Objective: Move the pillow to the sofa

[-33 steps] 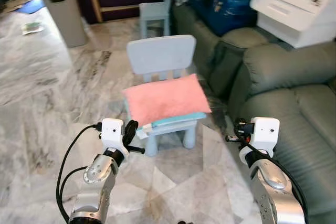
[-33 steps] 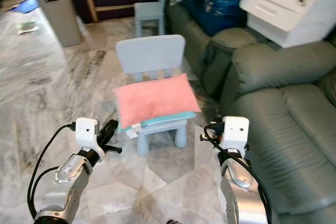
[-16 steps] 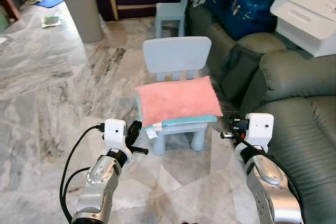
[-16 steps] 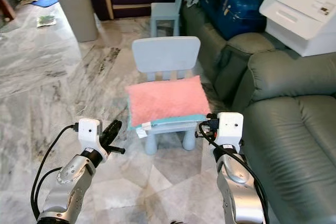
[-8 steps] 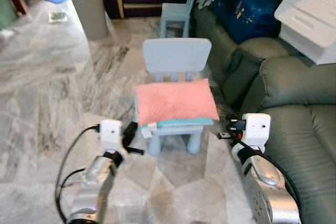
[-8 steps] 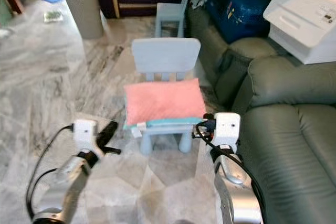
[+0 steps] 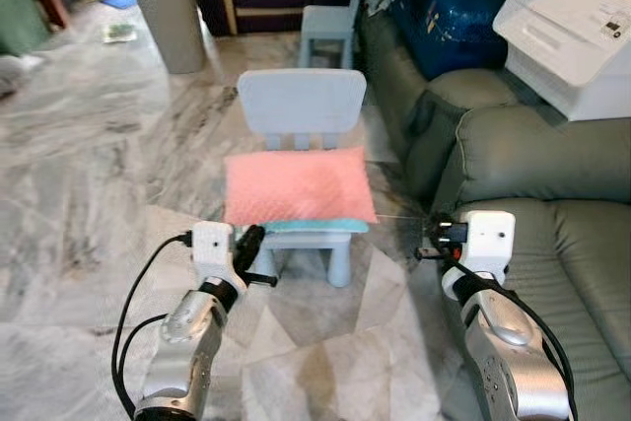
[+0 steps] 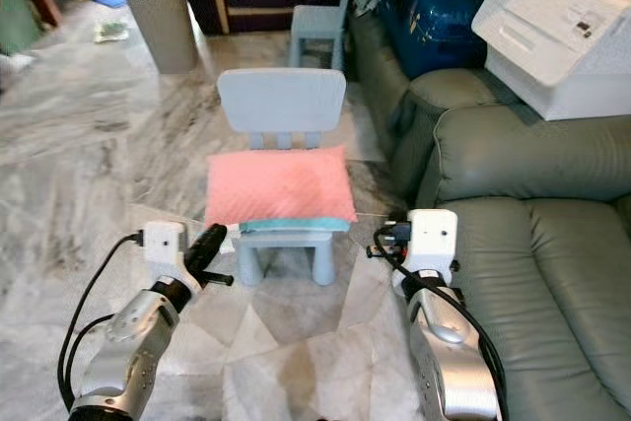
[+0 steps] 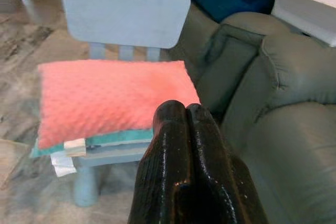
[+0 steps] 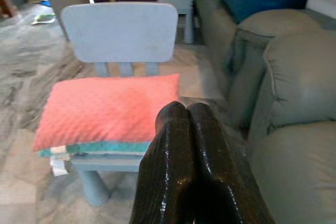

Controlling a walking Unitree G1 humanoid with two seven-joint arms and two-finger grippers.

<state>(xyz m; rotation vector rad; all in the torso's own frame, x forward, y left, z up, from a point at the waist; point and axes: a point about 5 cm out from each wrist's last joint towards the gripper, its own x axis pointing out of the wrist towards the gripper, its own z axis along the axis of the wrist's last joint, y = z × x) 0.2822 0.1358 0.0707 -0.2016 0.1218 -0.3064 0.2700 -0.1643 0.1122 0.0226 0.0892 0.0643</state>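
Nothing of the job is done yet, as I judge it: the pillow (image 7: 298, 184) lies flat on the seat of the small blue chair (image 7: 301, 105), just beside the sofa (image 7: 552, 194) on my right but not on it. My left gripper (image 7: 258, 255) hangs in front of the chair's near left corner and my right gripper (image 7: 426, 241) hangs just beside the pillow's right end, both with fingers pressed together and holding nothing. Left to do: open up, take hold of the pillow, lift it and carry it over onto the sofa cushions.
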